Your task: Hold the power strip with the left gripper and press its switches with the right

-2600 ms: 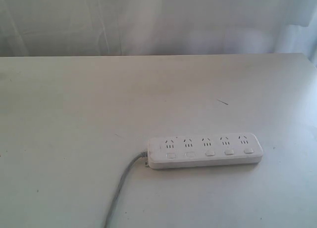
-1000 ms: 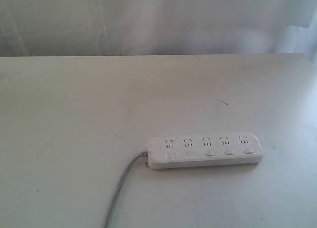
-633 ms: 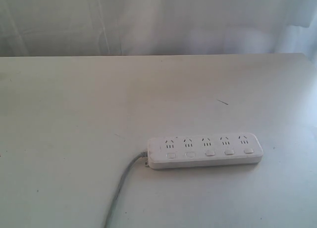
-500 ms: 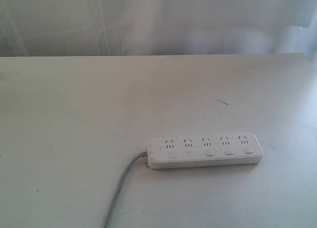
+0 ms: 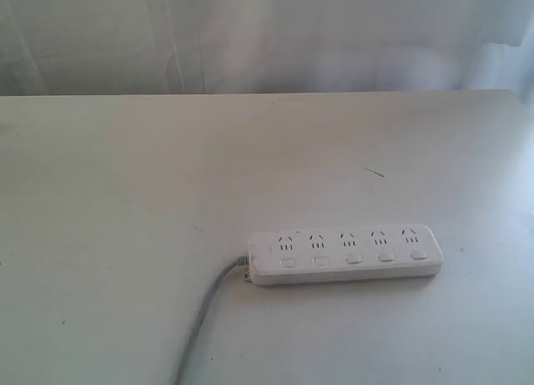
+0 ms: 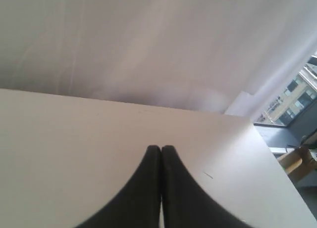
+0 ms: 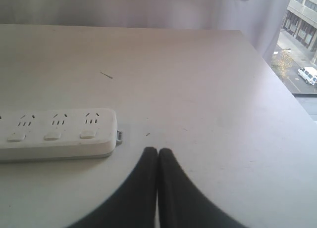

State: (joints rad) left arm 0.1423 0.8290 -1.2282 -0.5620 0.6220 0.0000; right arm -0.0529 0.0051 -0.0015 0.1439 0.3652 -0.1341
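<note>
The white power strip (image 5: 346, 255) lies flat on the white table, right of centre near the front, with its grey cord (image 5: 204, 314) trailing toward the front edge. Its switches (image 5: 354, 257) form a row along the near side. In the right wrist view one end of the power strip (image 7: 54, 133) shows with three switches (image 7: 52, 135). My right gripper (image 7: 158, 151) is shut and empty, close to that end without touching. My left gripper (image 6: 161, 148) is shut and empty over bare table; the strip's far edge just shows at the bottom of its view. Neither arm appears in the exterior view.
The white table (image 5: 125, 193) ends at a back edge before a pale curtain (image 5: 267, 34). A small dark speck (image 5: 375, 172) lies behind the strip. The right wrist view shows the table's side edge (image 7: 277, 74) with a window beyond.
</note>
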